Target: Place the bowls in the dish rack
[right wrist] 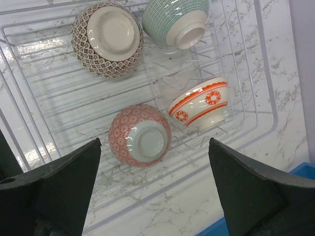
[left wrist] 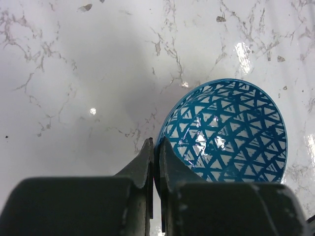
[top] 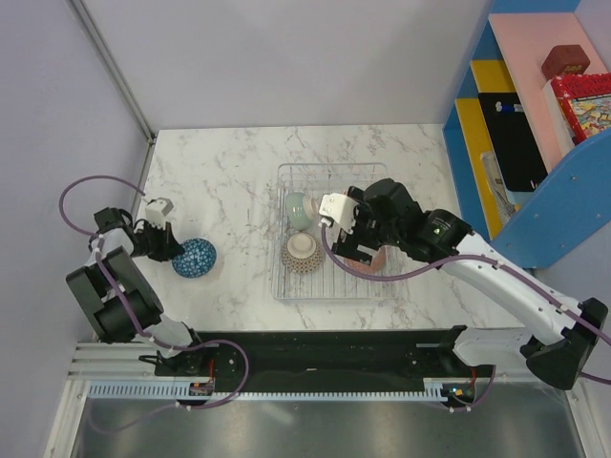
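A blue-patterned bowl (top: 195,258) is at the left of the marble table. My left gripper (top: 174,248) is shut on its rim; in the left wrist view the fingers (left wrist: 147,162) pinch the bowl's (left wrist: 229,132) near-left edge, one inside and one outside. The silver wire dish rack (top: 279,239) stands mid-table. It holds a green bowl (right wrist: 174,19), a brown-patterned bowl (right wrist: 107,39), an orange-red-and-white bowl (right wrist: 201,104) and a fine pink-red bowl (right wrist: 140,135), all tipped over or on their sides. My right gripper (right wrist: 155,196) is open and empty, hovering above the rack's (right wrist: 64,98) near right part.
A blue and pink shelf unit (top: 535,143) with boxes stands at the right edge of the table. Grey walls close the back and the left side. The right arm (top: 477,258) reaches across the rack's right side.
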You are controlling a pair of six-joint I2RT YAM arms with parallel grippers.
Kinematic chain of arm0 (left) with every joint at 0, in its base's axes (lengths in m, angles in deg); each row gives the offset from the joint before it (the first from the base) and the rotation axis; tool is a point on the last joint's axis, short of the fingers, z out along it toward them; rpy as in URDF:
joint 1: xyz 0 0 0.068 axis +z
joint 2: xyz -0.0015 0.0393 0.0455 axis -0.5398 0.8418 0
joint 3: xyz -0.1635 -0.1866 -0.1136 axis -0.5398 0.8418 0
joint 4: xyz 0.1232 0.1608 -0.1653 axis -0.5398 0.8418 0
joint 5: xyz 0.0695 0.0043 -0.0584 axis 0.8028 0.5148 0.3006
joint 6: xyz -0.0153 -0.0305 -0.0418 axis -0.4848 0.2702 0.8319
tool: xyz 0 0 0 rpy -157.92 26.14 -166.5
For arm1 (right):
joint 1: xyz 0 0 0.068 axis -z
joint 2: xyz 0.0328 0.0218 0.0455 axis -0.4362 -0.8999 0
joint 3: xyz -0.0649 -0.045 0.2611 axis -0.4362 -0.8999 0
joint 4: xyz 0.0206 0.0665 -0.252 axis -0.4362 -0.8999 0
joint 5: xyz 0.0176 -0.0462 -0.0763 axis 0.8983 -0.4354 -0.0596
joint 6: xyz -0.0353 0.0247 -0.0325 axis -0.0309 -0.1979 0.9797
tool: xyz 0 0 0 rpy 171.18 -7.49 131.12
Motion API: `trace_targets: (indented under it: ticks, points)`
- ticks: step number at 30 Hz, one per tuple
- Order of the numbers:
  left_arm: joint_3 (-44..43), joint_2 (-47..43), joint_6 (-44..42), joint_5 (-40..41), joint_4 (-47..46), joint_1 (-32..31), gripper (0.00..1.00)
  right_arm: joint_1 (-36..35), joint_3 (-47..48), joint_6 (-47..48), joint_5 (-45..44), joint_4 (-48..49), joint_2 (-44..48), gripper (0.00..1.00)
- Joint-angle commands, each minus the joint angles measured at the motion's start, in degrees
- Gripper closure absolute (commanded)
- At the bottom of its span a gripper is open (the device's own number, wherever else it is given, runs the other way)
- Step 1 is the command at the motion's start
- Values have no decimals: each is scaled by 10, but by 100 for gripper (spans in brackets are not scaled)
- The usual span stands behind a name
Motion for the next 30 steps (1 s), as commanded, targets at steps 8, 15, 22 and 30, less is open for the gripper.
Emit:
trace_targets:
  ticks: [8,15,22,30]
  points:
    - [-110,-52,89,-130,27,-137,98,10,79,-155,70,139,-69,3]
    - [-235,-31,128,-273,26,-251,98,81,101,-345,266,228,-145,3]
    - [-265,-23,97,-341,25,-381,98,123,83,-467,434,300,-224,2]
    - [-249,-24,102,-286,8,-435,98,167,-1,-622,573,476,-220,2]
